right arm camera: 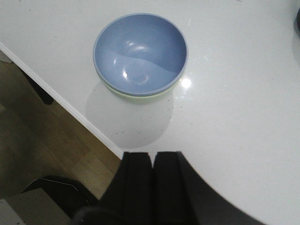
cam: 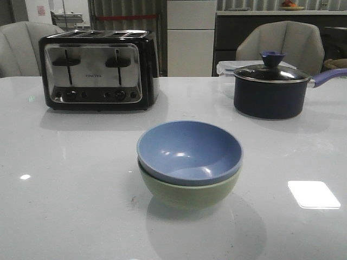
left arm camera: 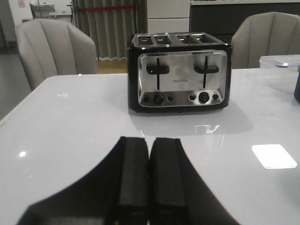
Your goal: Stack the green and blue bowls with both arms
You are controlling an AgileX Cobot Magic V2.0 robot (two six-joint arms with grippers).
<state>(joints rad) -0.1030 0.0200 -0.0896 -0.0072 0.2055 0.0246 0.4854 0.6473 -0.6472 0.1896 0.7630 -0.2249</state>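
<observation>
The blue bowl point(cam: 188, 150) sits nested inside the green bowl point(cam: 190, 194) in the middle of the white table, near its front edge. The right wrist view shows the blue bowl point(right arm camera: 139, 52) from above, with a sliver of the green bowl point(right arm camera: 140, 96) under its rim. My right gripper point(right arm camera: 152, 155) is shut and empty, held above the table edge, apart from the bowls. My left gripper point(left arm camera: 149, 140) is shut and empty, high over the table, facing the toaster. Neither arm shows in the front view.
A black and chrome toaster point(cam: 97, 70) stands at the back left. A dark navy lidded saucepan point(cam: 271, 89) stands at the back right, with a clear plastic box point(cam: 227, 67) behind it. Grey chairs stand beyond the table. The table edge point(right arm camera: 56, 98) drops to a wooden floor.
</observation>
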